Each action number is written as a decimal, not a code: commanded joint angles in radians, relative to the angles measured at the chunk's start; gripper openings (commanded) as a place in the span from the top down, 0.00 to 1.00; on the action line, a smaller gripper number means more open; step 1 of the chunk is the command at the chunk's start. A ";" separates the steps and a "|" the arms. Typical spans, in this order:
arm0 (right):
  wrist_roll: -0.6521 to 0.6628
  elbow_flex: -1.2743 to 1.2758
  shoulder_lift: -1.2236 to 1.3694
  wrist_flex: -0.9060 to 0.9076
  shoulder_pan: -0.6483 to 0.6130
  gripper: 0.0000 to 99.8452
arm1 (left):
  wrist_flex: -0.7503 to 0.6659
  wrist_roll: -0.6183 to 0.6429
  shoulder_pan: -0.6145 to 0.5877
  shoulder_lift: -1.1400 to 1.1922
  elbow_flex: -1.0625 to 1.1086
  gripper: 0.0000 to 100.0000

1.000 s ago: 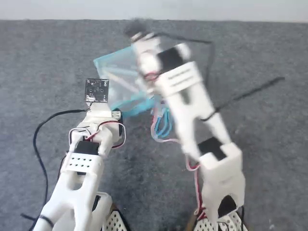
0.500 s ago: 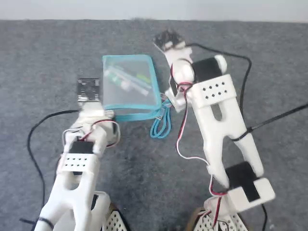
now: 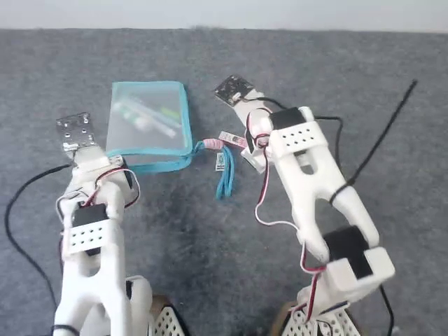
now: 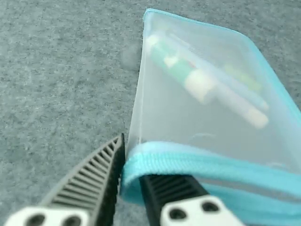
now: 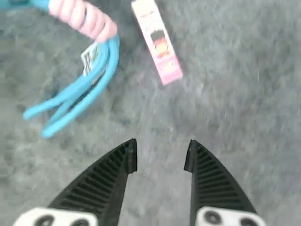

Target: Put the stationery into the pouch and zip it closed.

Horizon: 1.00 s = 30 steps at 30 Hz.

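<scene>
High view shows a big grey mat point(image 3: 364, 77) under everything, with two white arms on it. Next in size come the arms: the left arm point(image 3: 87, 238) and the right arm point(image 3: 315, 182) stand side by side. The see-through pouch point(image 3: 147, 133) with its blue rim lies flat just in front of the left arm and well off to the side of the right arm. In the left wrist view, the left gripper point(image 4: 130, 162) is pinched tight on the pouch point(image 4: 197, 122), at the near corner. The fat blue zip edge point(image 4: 202, 162) sits right between its two black fingers point(image 4: 101, 174). Past those fingers, inside the pouch, lie the pens and other stationery point(image 4: 202, 84), and they show through the clear side in the high view too point(image 3: 150, 117). In the right wrist view, the right gripper point(image 5: 161, 146) has its two fingers spread apart. It holds nothing, and only grey mat point(image 5: 244, 103) is between them. A bunch of blue cords point(image 5: 75, 101) lies in front of this gripper and off to one side, not touching it. The cords hang from a pink beaded bit point(image 5: 87, 19) farther out. From the high view, the cords point(image 3: 225, 178) lie between the pouch and the right arm. A small pink tag point(image 5: 156, 42) lies flat on the mat straight ahead of the open fingers, just beside the pink beads.
</scene>
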 commanded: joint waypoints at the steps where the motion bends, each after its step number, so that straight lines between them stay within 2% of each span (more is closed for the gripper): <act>1: 0.052 -0.006 0.041 -0.108 -0.041 0.83 | -0.015 0.005 -0.014 -0.021 -0.061 0.99; 9: 0.106 -0.035 0.139 -0.205 -0.102 0.83 | -0.012 0.003 0.018 -0.017 -0.053 0.99; 21: 0.098 -0.287 0.398 -0.199 -0.033 0.83 | -0.014 0.000 0.035 -0.021 -0.044 0.99; 26: 0.106 -0.301 0.369 -0.073 -0.042 0.83 | -0.017 0.000 0.046 -0.018 -0.045 0.99; 30: 0.098 -0.301 0.289 -0.064 -0.044 0.83 | -0.014 -0.002 0.074 -0.018 -0.044 0.99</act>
